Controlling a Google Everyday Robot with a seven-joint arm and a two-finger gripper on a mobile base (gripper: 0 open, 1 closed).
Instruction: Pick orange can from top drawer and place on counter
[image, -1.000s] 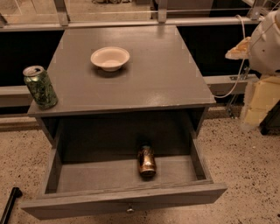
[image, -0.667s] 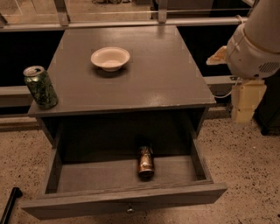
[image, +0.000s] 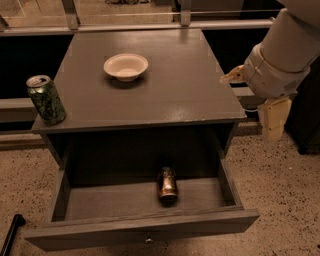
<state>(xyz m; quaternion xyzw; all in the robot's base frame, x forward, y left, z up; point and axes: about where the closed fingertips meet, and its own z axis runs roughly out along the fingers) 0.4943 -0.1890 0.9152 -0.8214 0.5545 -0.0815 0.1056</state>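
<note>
The gripper (image: 270, 113) is at the right side of the view, at the end of a thick white arm (image: 287, 52) that comes in from the upper right corner. It hangs in the air just beyond the right edge of the counter (image: 175, 97), higher than that surface and over the speckled floor (image: 287, 192). It is wide open. It touches no object and is well apart from the orange can (image: 168, 184).

The counter is the flat grey top of the cabinet. On it, toward the back and a little left of the middle, stands a small white bowl (image: 126, 66). A green can (image: 46, 99) stands upright at the front left corner of the counter, close to the edge.

Under the counter the top drawer (image: 100, 231) is pulled out wide toward the camera. A small round knob (image: 148, 240) sits on its front panel. The orange can stands upright on the drawer floor, a little right of the middle, near the front panel. It is the only thing seen in the drawer.

At the lower left corner a thin black object (image: 11, 236) rests on the floor beside the drawer.
</note>
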